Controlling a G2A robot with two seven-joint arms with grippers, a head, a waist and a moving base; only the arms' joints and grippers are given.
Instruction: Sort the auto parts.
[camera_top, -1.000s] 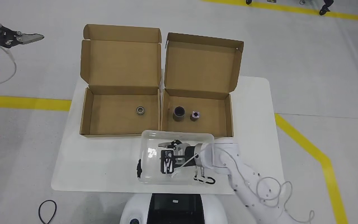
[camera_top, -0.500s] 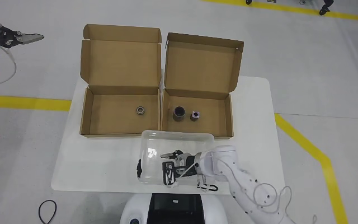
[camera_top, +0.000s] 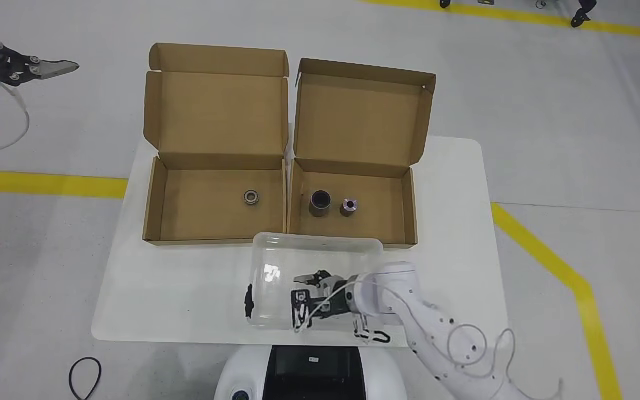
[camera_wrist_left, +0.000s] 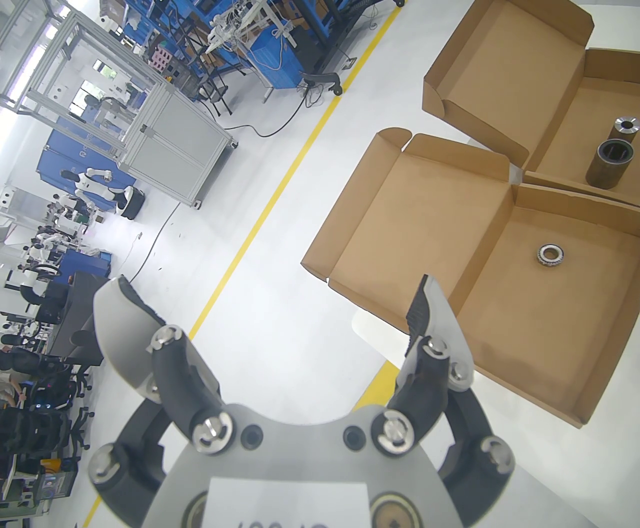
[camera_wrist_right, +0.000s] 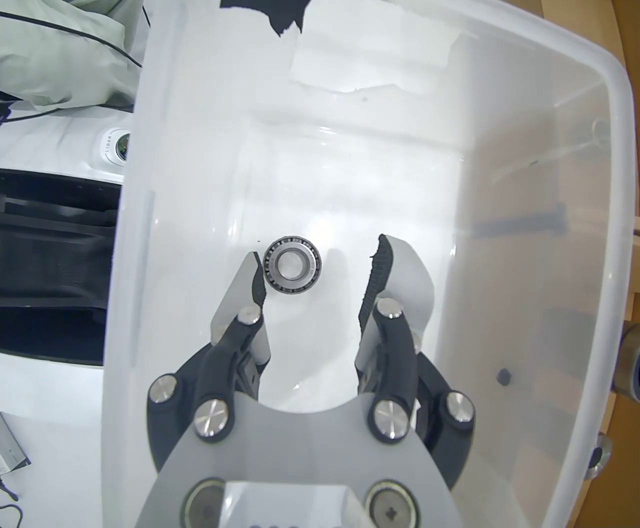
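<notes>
The likeliest slip is a skewed grasp. The right gripper (camera_wrist_right: 319, 272) hangs inside the bin (camera_wrist_right: 575, 200), half open and holding nothing. The bearing (camera_wrist_right: 291, 265) lies flat on the bin floor just beside one fingertip, not centred in the gap. If the jaws closed from here, that finger would probably catch the ring's edge. The bearing would then skid across the slick plastic or tip up instead of seating between the pads. It also lies toward one side wall, so a correction that way could knock the finger against the wall and nudge the light bin along the tabletop (camera_top: 450, 200). The bin seems to hold that one bearing. The left box (camera_top: 200, 210) holds a matching ring (camera_top: 251, 196), so that is probably where the bearing belongs. The right box (camera_top: 385, 215) holds a dark sleeve (camera_top: 320, 201) and a smaller silver bushing (camera_top: 347, 206), both upright and apart. The left gripper (camera_wrist_left: 274, 295) is wide open and empty, out past the left box.
</notes>
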